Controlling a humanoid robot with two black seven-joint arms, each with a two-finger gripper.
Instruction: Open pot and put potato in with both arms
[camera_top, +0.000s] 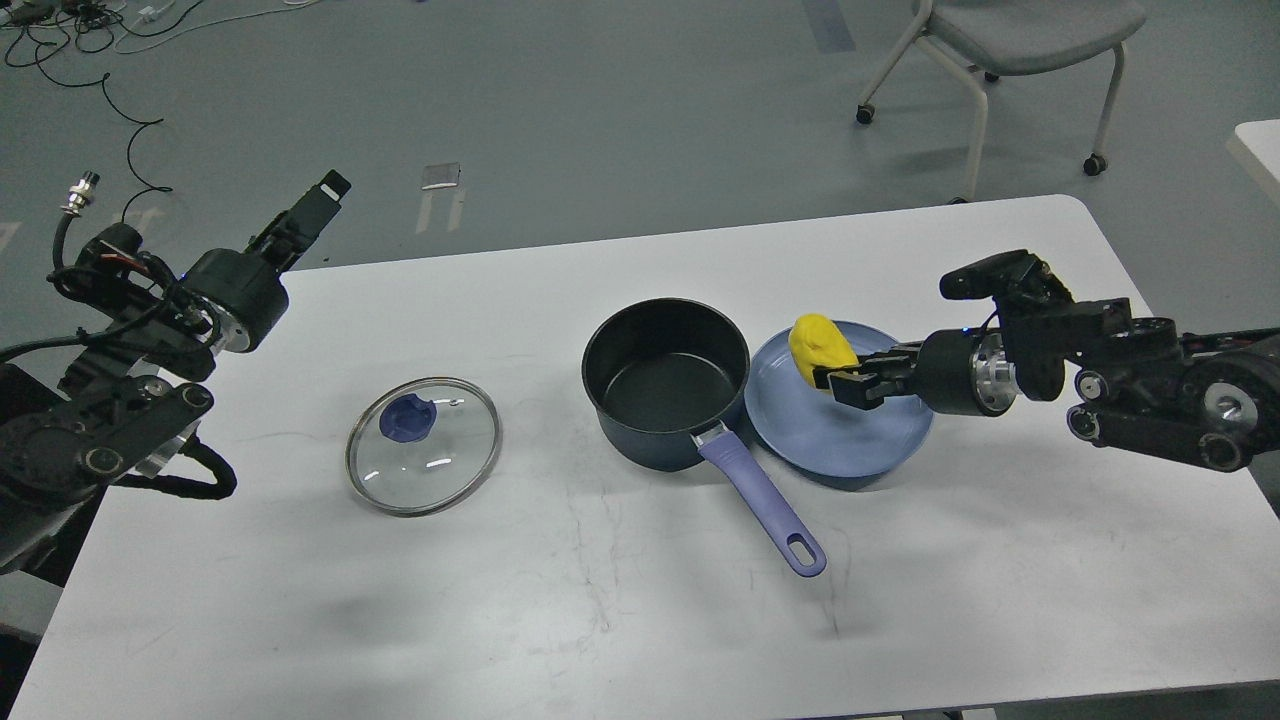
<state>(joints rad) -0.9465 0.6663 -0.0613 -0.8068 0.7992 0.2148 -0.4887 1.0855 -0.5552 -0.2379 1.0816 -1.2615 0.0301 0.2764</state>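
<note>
The navy pot stands open at the table's middle, its lavender handle pointing to the front right. Its glass lid with the purple knob lies flat on the table to the left. My right gripper is shut on the yellow potato and holds it above the light-blue plate, just right of the pot. My left gripper is raised over the table's far left edge, away from the lid; its fingers cannot be told apart.
The white table has its far edge behind the pot. A grey wheeled chair stands on the floor beyond the far right corner. Cables lie on the floor at the far left.
</note>
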